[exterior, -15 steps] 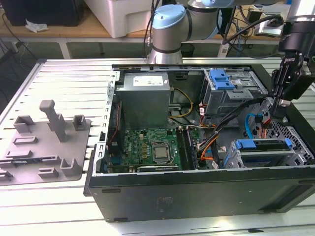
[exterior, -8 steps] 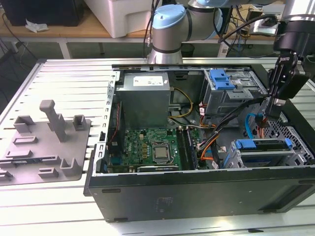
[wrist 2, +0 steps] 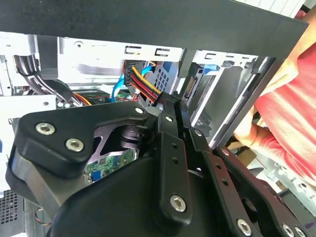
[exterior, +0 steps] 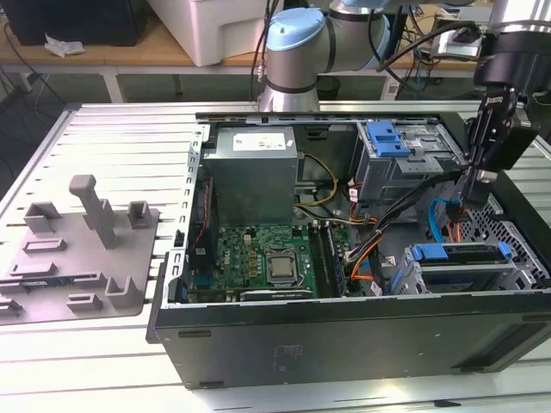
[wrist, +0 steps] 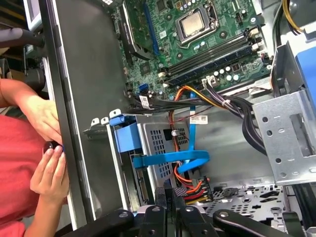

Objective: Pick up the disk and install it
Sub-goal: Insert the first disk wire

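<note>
**While the disk (exterior: 456,255) stands in its cage, closed fingers (wrist 2: 171,112) hold a plug among the cables**

The disk stands on edge, blue carrier frame uppermost, in the drive cage (exterior: 519,268) at the corner of the open computer case (exterior: 344,344) towards the exterior view's right. The gripper (exterior: 469,185) reaches down into the case near it. Its fingers are closed on a red-yellow-black power plug (wrist: 191,189). A person's hands hold a small black thing beyond the case wall.

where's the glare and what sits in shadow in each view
exterior view: even light, the pale table bright, the case's near wall dark; second wrist view: the metal panel washed out white, the black gripper in shade; first wrist view: the motherboard well lit, a glint on the drive cage
</note>
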Robot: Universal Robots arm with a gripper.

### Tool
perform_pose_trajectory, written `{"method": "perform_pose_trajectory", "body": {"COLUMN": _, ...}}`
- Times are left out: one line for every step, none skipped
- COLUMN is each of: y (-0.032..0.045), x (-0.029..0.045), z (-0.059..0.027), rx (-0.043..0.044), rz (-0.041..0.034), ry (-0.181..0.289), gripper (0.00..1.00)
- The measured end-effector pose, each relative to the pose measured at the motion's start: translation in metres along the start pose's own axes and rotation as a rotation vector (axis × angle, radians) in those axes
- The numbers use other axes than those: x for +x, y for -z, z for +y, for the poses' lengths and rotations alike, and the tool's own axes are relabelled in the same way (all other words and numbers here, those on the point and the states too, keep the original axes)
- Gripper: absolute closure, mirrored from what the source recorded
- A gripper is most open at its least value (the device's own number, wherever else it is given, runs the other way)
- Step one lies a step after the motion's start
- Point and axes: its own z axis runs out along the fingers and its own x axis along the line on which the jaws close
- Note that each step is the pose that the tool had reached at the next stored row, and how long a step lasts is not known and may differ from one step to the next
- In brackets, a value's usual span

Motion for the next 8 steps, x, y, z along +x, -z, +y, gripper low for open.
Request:
{"method": "perform_pose_trajectory", "body": {"y": 0.0003, "x": 0.0009, "z": 0.0002, "rx": 0.0033, "rz": -0.0016, "ry": -0.001, "gripper": 0.83}}
{"method": "perform_pose_trajectory", "body": {"y": 0.0001, "x": 0.0015, "z": 0.0003, "rx": 0.0061, "rz": -0.0062, "ry": -0.002, "gripper": 0.83}}
{"method": "perform_pose_trajectory", "body": {"y": 0.0000, "x": 0.0019, "z": 0.0002, "rx": 0.0098, "rz": -0.0163, "ry": -0.004, "gripper": 0.83}}
{"method": "perform_pose_trajectory", "body": {"y": -0.0002, "x": 0.0023, "z": 0.0002, "rx": 0.0131, "rz": -0.0302, "ry": -0.006, "gripper": 0.83}}
{"method": "perform_pose_trajectory", "body": {"y": -0.0005, "x": 0.0027, "z": 0.0002, "rx": 0.0164, "rz": -0.0472, "ry": -0.008, "gripper": 0.83}}
{"method": "perform_pose_trajectory", "body": {"y": -0.0009, "x": 0.0033, "z": 0.0002, "rx": 0.0185, "rz": -0.0613, "ry": -0.010, "gripper": 0.83}}
{"method": "perform_pose_trajectory", "body": {"y": -0.0011, "x": 0.0040, "z": 0.0004, "rx": 0.0193, "rz": -0.0696, "ry": -0.010, "gripper": 0.83}}
{"method": "perform_pose_trajectory", "body": {"y": -0.0012, "x": 0.0051, "z": 0.0008, "rx": 0.0201, "rz": -0.0771, "ry": -0.011, "gripper": 0.83}}
